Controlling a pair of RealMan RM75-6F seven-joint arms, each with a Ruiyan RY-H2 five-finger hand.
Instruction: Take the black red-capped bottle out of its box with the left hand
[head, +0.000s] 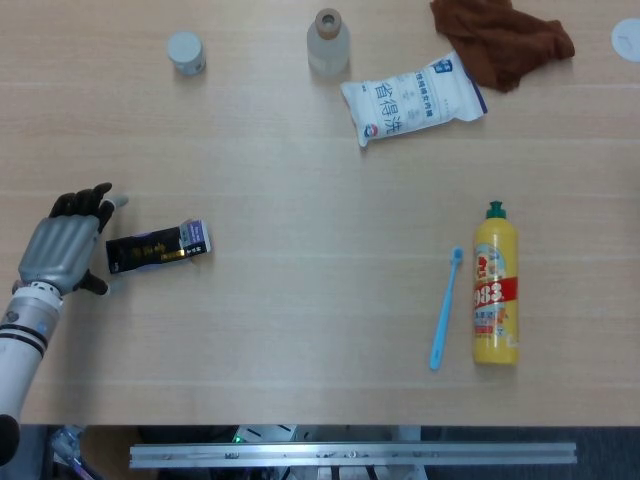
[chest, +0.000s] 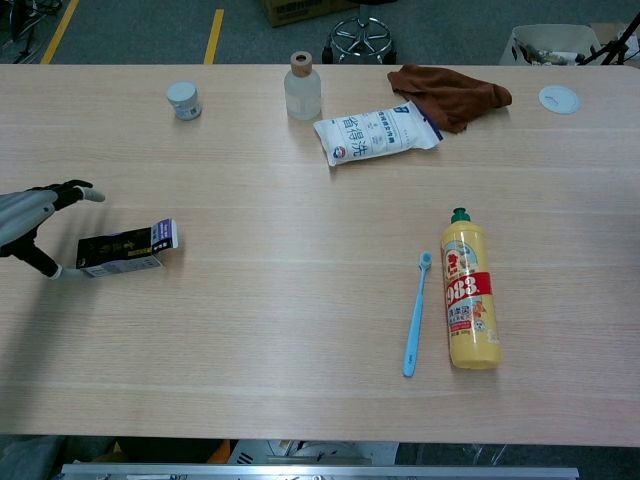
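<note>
A small black box (head: 158, 247) with gold print and a purple-white right end lies on its side at the table's left, also in the chest view (chest: 127, 249). A flap at its right end sticks out open, but no bottle shows. My left hand (head: 66, 249) sits just left of the box's left end, fingers spread apart and holding nothing; in the chest view the left hand (chest: 35, 226) brackets that end, fingers above and thumb below, and contact is unclear. My right hand is in neither view.
A yellow green-capped bottle (head: 495, 286) and a blue toothbrush (head: 445, 308) lie at the right. At the back stand a small white jar (head: 186, 51), a frosted cork-topped bottle (head: 327, 42), a white pouch (head: 413, 98) and a brown cloth (head: 502, 39).
</note>
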